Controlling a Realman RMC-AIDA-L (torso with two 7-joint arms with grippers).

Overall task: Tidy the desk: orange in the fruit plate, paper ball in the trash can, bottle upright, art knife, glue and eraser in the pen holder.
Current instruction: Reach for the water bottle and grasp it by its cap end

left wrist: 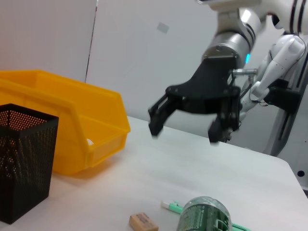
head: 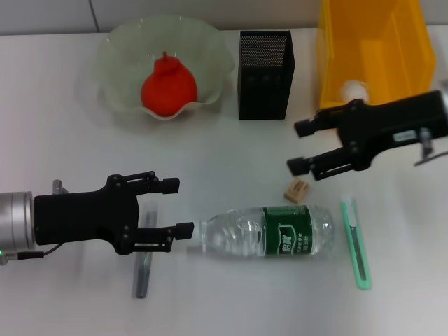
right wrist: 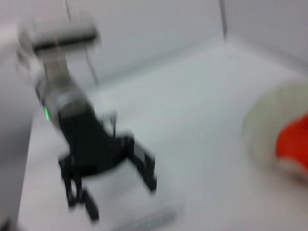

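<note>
Left pincer [head: 180, 206] faces bottle [head: 266, 231] cap (probably), lying crosswise.

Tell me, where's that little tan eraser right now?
In the head view the eraser lies on the desk right of centre, just beyond the lying bottle and below the right gripper.

Pale grey wall [left wrist: 134, 72], plain and smooth. Down it, a thin dark seam [left wrist: 91, 43], splitting the surface into two panels. On the wider panel, well apart from the seam, a small grey patch [left wrist: 163, 28], four-sided and set slightly askew. In the head view, only a narrow strip of wall, crossed by one slanting seam line.
</note>
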